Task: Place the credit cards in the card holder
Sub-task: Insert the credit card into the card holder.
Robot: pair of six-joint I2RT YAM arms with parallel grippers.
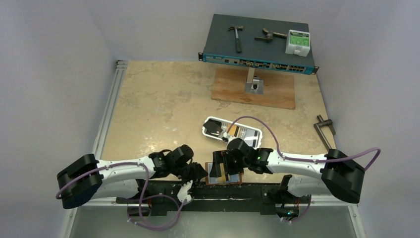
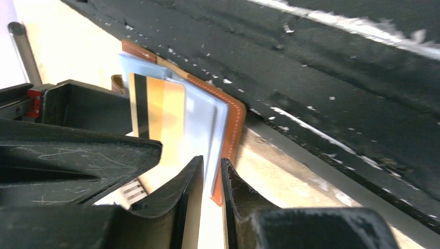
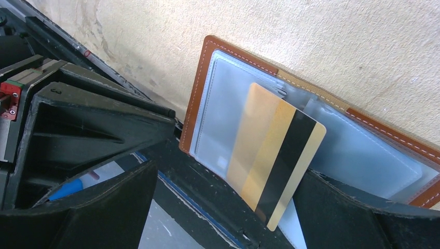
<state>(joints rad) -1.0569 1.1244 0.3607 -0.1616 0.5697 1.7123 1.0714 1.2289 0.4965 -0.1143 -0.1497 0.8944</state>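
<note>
The brown leather card holder [image 1: 225,178] lies open at the table's near edge, its clear inner pockets [image 3: 223,119] facing up. A gold card with a black stripe [image 3: 275,155] sits partly inside a clear pocket, its lower end sticking out; it also shows in the left wrist view [image 2: 161,114]. My left gripper [image 2: 211,166] is slightly open at the edge of the card holder [image 2: 234,124]. My right gripper [image 3: 228,179] is wide open over the holder, its fingers [image 3: 342,212] either side of the gold card. More cards [image 1: 233,131] lie in the white tray [image 1: 256,133].
The black base rail [image 1: 233,191] runs right beside the holder. A wooden board with a metal bracket [image 1: 253,87] lies further back. Behind it stands a network switch [image 1: 257,47] carrying a hammer and tools. A metal crank [image 1: 324,130] lies at the right.
</note>
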